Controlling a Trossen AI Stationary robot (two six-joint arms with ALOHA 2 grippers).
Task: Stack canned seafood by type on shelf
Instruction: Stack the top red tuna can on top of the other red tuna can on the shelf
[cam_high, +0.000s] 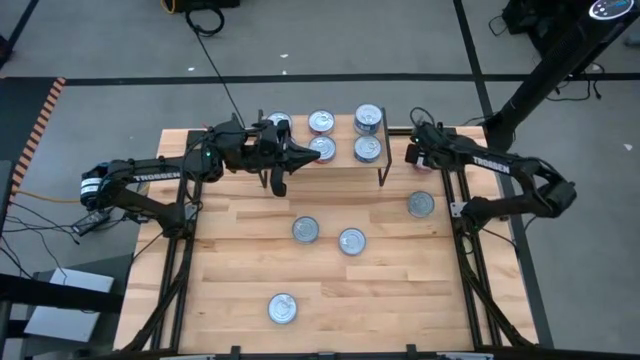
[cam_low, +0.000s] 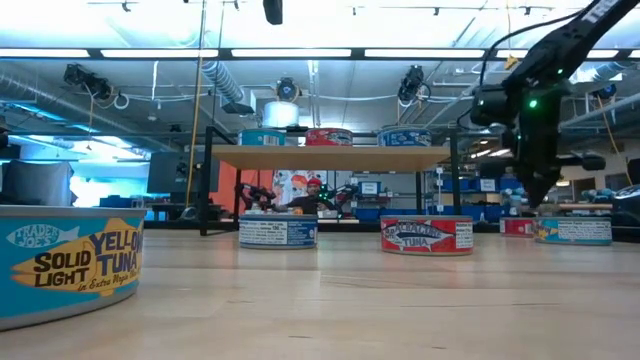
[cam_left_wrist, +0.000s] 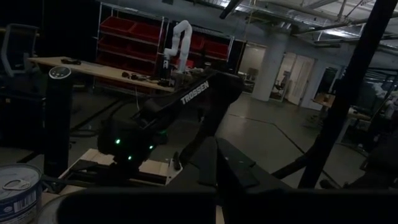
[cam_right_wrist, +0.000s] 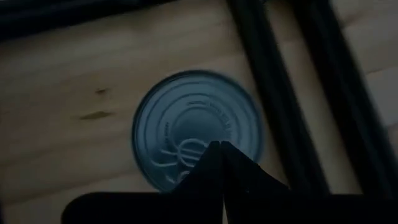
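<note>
The shelf (cam_high: 345, 168) stands at the table's far middle with several cans on its plank, among them one (cam_high: 322, 148) beside my left gripper (cam_high: 308, 155). That gripper is shut and hangs well above the shelf, pointing level; another can (cam_left_wrist: 15, 193) shows in its wrist view. Off the shelf's right end my right gripper (cam_high: 413, 153) is shut and slants down. It hovers just over a silver can top (cam_right_wrist: 196, 124), apart from it. In the low view this gripper (cam_low: 533, 205) hangs over a small red can (cam_low: 517, 226) standing on the table.
Four more cans stand on the table: right (cam_high: 421, 204), two in the middle (cam_high: 305, 229) (cam_high: 351, 241), and one near the front edge (cam_high: 282, 308). Dark bars (cam_right_wrist: 280, 106) run close beside the can under my right gripper. Bare wood lies at the front right.
</note>
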